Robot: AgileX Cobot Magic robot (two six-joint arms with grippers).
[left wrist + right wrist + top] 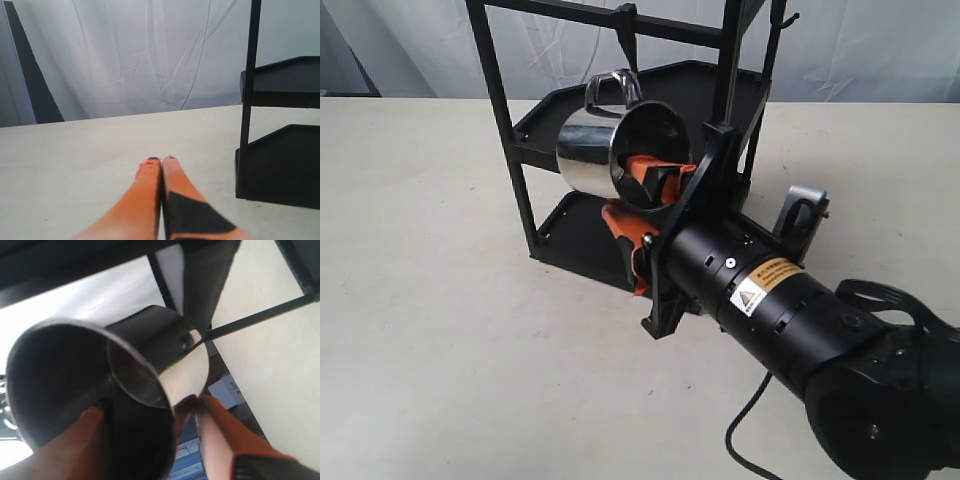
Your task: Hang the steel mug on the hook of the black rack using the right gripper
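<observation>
The steel mug (588, 150) lies tipped on its side in the air in front of the black rack (506, 120), its mouth facing the camera. My right gripper (638, 195) is part open around its lower wall, one orange pad inside the mug and one outside. The looped handle (612, 88) points up, just below the hook (625, 35), a black prong hanging from the rack's top bar; I cannot tell whether they touch. In the right wrist view the mug (60, 375) fills the picture around the right gripper (150, 412). My left gripper (161, 161) is shut and empty, well above the table.
The rack's two tray shelves (570, 240) stand behind and under the mug. A thin curled wire hook (785, 18) hangs at the rack's upper right. In the left wrist view the rack (285, 170) stands close beside the left gripper. A black cable (745, 430) trails on the table.
</observation>
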